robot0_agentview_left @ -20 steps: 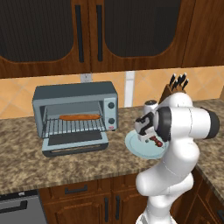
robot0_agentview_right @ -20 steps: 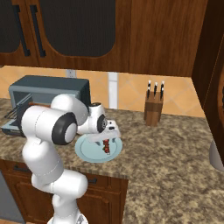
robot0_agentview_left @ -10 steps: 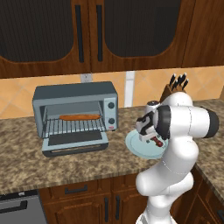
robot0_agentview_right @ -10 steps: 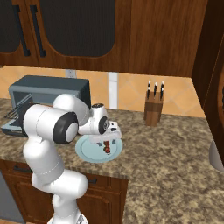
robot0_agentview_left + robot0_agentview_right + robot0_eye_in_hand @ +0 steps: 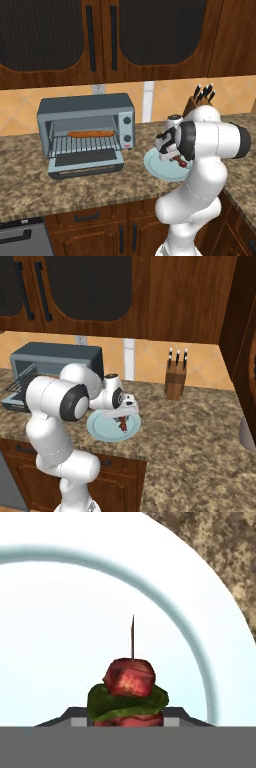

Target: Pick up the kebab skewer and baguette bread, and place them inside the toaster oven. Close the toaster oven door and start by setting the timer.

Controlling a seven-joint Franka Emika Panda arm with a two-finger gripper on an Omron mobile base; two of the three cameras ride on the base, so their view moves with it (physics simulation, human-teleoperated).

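Gripping one kebab skewer (image 5: 129, 692) — pincer (image 5: 127, 722) closed on it — one plate (image 5: 60, 637) beneath.

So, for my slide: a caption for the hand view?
Gripper shut on the kebab skewer over the pale plate on the granite counter.

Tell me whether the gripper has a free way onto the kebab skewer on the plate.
Yes, it looks so. The gripper is down over the plate with its jaws shut on the kebab skewer, and nothing else lies on the plate. The baguette bread sits apart on the toaster oven rack.
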